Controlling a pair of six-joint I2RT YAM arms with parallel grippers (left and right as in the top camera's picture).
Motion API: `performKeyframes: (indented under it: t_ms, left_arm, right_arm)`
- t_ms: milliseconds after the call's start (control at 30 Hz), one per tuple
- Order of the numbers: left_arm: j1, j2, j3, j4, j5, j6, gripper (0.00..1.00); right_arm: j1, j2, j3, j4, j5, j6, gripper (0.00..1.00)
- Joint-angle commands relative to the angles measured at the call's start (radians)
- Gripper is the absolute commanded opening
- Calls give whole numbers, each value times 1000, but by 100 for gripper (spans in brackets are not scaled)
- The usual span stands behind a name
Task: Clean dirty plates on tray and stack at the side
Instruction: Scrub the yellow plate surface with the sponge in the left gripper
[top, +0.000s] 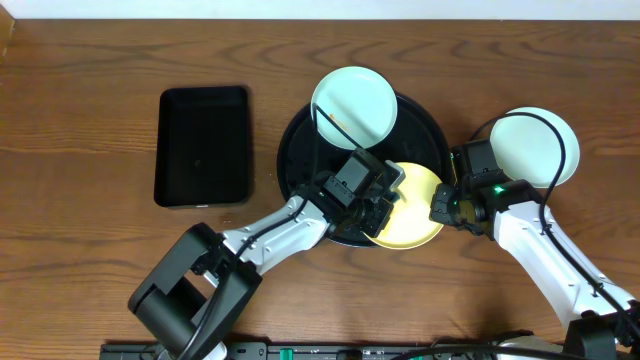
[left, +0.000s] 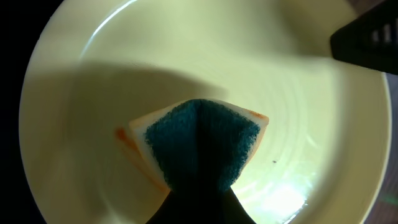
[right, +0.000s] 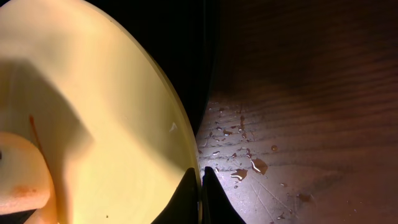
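the yellow plate (top: 415, 225), pale, round and shallow, lies at the lower right of the large round glossy black tray (top: 300, 160) and overhangs its rim. the left gripper (top: 383, 200) is clamped on a sponge (left: 199, 146), its blue-green scouring face over a pale body stained orange, set on the plate's middle. the right gripper (right: 200, 190) pinches the plate's right rim, apparently to steady it.

the step in hand looks like scrubbing this plate. a pale mint-blue plate (top: 355, 103) lies at the top of the tray. a second mint-blue plate (top: 535, 148) sits on the brown wooden table (top: 100, 60) at right, likely the start of the stack. next the sponge should lift clear, then the yellow plate go onto that one.

the left fingertips hide part of the sponge, and i cannot tell whether smudges remain under it. water drops (right: 249, 163) bead on the wood.
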Motion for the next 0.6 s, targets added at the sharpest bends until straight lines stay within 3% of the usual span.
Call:
performKeyframes:
  t_ms: [0, 567]
  left_arm:
    - [-3, 15, -2, 8, -17, 16, 8]
    - [-10, 15, -10, 22, -18, 16, 8]
  right_arm:
    - [-5, 1, -7, 3, 12, 14, 1]
    - [-5, 1, -7, 3, 13, 14, 1]
